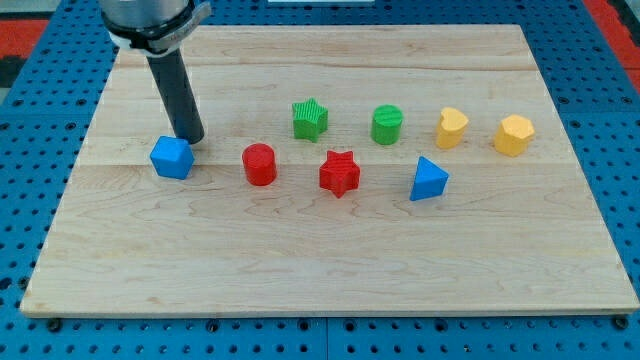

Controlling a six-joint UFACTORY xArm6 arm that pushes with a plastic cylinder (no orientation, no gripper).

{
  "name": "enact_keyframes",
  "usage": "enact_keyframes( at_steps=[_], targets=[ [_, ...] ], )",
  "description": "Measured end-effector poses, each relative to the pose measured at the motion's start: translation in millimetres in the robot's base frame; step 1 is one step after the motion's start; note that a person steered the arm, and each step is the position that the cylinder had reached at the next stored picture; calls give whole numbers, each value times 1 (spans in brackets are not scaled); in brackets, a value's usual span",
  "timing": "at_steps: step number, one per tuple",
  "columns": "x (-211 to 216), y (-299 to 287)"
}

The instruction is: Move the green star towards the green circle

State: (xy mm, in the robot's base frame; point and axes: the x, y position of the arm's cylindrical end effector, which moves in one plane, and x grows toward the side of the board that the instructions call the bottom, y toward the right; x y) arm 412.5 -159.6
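The green star [310, 119] sits on the wooden board, a little above the middle. The green circle [387, 124], a short cylinder, stands just to its right with a small gap between them. My tip [191, 138] is far to the left of the star, at the upper right edge of the blue cube, close to it or touching it. The dark rod rises from the tip towards the view's top left.
A red cylinder [259, 164] and a red star [339, 173] lie below the green blocks. A blue triangular block [428, 180] lies to the right of them. A yellow heart [451, 128] and a yellow hexagon [514, 135] stand at the right. The board's edge [330, 313] borders blue pegboard.
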Motion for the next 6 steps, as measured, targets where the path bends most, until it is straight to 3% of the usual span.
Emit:
enact_keyframes(
  at_steps=[1, 2, 6],
  targets=[
    [5, -12],
    [-7, 12],
    [-14, 148]
  ],
)
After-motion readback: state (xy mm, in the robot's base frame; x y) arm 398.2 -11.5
